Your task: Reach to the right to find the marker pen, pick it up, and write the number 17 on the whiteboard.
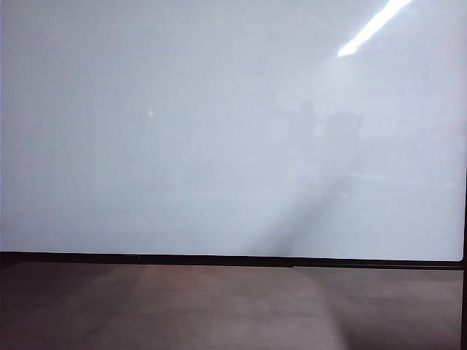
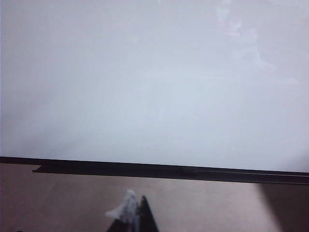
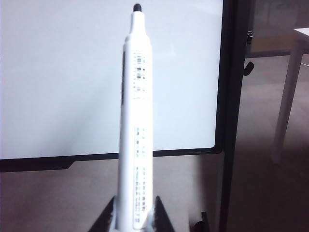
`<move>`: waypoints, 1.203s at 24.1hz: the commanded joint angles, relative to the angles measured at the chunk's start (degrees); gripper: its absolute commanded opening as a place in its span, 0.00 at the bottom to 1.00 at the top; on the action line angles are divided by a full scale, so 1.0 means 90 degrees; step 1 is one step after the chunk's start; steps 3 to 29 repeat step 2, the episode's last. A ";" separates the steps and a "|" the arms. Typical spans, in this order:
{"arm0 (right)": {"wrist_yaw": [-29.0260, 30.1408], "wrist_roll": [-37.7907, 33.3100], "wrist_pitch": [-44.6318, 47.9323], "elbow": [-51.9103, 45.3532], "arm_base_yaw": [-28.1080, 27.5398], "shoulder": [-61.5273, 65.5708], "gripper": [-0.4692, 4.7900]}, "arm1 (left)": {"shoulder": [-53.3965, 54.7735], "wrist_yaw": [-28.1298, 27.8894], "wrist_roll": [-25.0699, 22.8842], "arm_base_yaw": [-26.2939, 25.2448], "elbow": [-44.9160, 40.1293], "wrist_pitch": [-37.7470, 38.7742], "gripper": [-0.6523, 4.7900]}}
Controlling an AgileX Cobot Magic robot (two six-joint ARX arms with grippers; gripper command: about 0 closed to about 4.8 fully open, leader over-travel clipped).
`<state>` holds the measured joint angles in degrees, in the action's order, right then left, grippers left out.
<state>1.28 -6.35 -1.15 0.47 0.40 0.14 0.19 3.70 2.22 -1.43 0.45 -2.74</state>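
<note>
While the whiteboard (image 1: 219, 131) fills most of the exterior view as a glossy white sheet with faint grey reflections and a bright streak of ceiling light near its upper right, you see neither arm there. Its thin black frame runs along the lower edge, and below that lies the brown-grey matte floor (image 1: 219, 306).

In your right wrist view, the right gripper (image 3: 134, 217) has its jaws clamped on the marker pen (image 3: 135, 121). The pen's white barrel stands straight out from the jaws toward the whiteboard, its dark uncapped tip (image 3: 137, 7) seen against the white surface; you cannot tell whether the tip touches it. The gripper sits in front of the whiteboard's lower right corner, above the floor, and a white table leg (image 3: 287, 96) stands beyond the board's right edge.

In your left wrist view, the left gripper (image 2: 135, 215) shows only as dark fingertips close together against the floor, short of the whiteboard's lower frame, with a whitish scrap against one tip. You cannot tell from this whether those jaws are fully together.
</note>
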 commanded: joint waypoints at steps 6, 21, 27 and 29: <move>-0.0007 0.0015 0.0109 -0.0017 0.0010 -0.0002 0.08 | 0.0005 0.0019 -0.0007 0.0000 0.0005 -0.0070 0.11; -0.0007 0.0015 0.0109 -0.0017 0.0010 -0.0002 0.08 | 0.0005 0.0019 -0.0007 0.0000 0.0005 -0.0070 0.11; -0.0007 0.0015 0.0109 -0.0017 0.0010 -0.0002 0.08 | 0.0005 0.0019 -0.0007 0.0000 0.0005 -0.0070 0.11; -0.0007 0.0015 0.0109 -0.0017 0.0010 -0.0002 0.08 | 0.0005 0.0019 -0.0007 0.0000 0.0005 -0.0070 0.11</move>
